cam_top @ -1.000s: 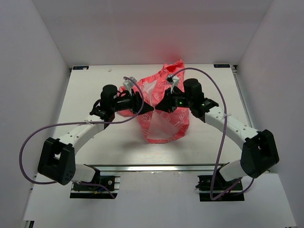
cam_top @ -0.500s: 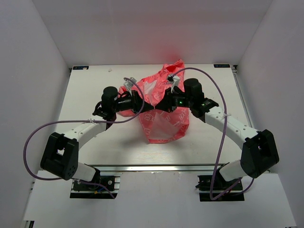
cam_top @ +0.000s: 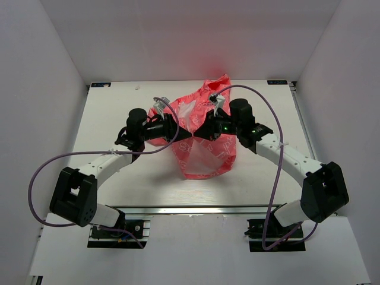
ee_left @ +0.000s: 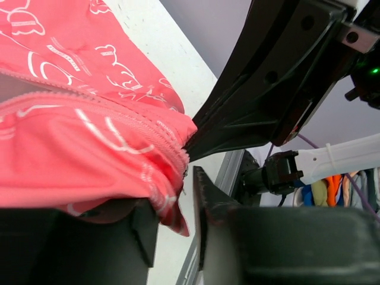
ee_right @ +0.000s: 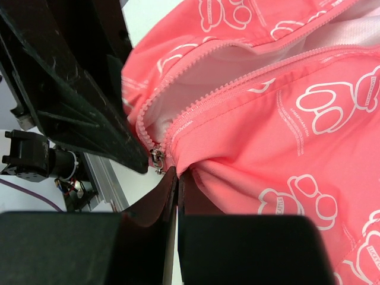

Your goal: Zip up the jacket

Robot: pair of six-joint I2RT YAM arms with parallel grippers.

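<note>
left arm (cam_top: 101, 166) and right arm (cam_top: 291, 155) had white links and black joints; a purple cable (cam_top: 35, 178) looped along each; left gripper (cam_top: 185, 135) and right gripper (cam_top: 200, 134) were matte black; a green light (cam_top: 225, 127) glowed.

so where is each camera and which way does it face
top external: above and behind the robot, looking down; left arm, right arm, table, jacket
left wrist: looks past the left gripper at the jacket's hem, right gripper beyond
right wrist: looks past its fingers at the zipper slider, left gripper beyond
shared: both wrist views see the zipper

The left hand (cam_top: 185, 134) and right hand (cam_top: 199, 133) meet on the jacket (cam_top: 205, 157).
</note>
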